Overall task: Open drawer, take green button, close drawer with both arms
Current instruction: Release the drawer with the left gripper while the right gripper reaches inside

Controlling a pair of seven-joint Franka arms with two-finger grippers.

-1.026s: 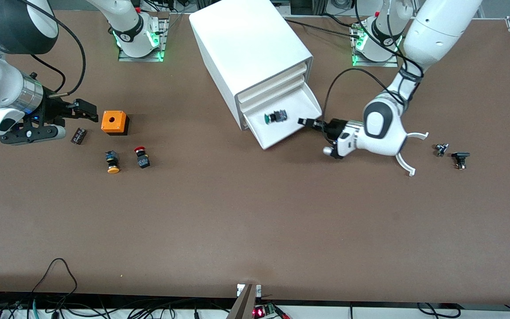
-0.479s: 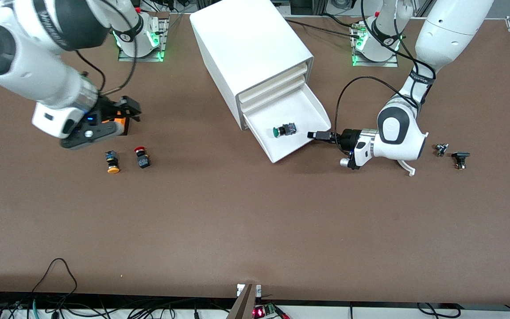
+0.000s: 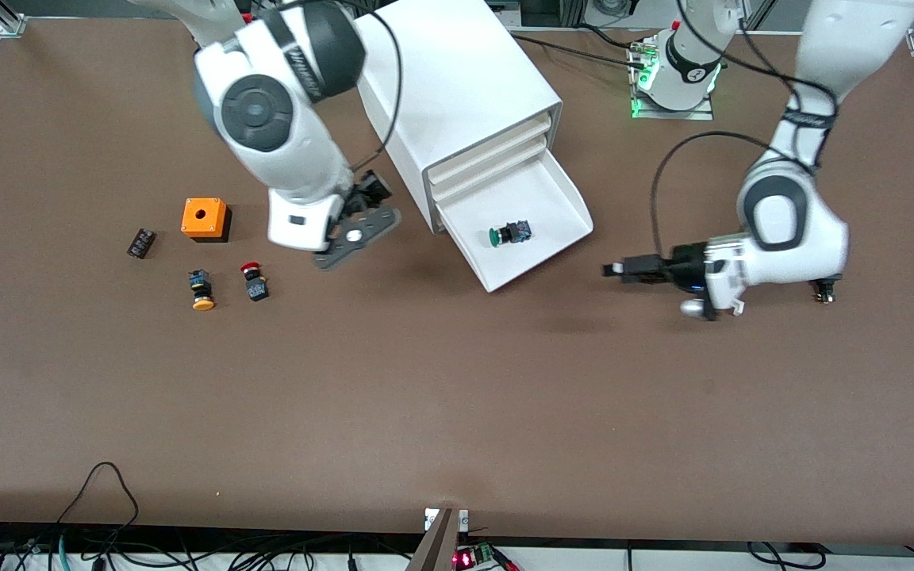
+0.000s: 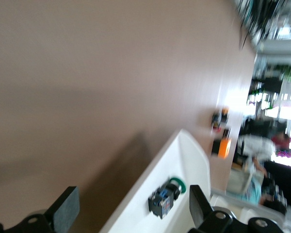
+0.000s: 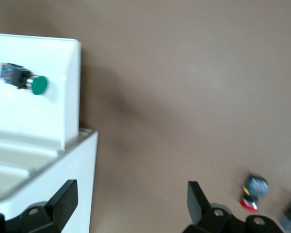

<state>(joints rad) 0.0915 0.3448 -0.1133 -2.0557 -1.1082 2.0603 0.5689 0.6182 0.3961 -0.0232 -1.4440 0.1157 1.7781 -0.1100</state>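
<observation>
Left gripper (image 3: 612, 270) spread wide, nothing held, over bare brown table (image 3: 457, 412) just off open drawer (image 3: 540, 250) corner. Right gripper (image 3: 378, 202) also wide, empty, over table beside cabinet (image 3: 457, 95). Dark cables along table edge nearest front camera. Green button (image 3: 509, 233) lies on side inside drawer, apart from both grippers, between them. Red button (image 3: 253, 281), yellow button (image 3: 201, 289), orange box (image 3: 205, 219) toward right arm's end.

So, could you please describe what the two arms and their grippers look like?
Both arms are glossy white with rounded shells and dark grey joint bands. The right arm has a large grey disc on one joint and lettering on a band. The left arm trails a looping black cable. The right gripper and left gripper are black, with flat fingers.
</observation>
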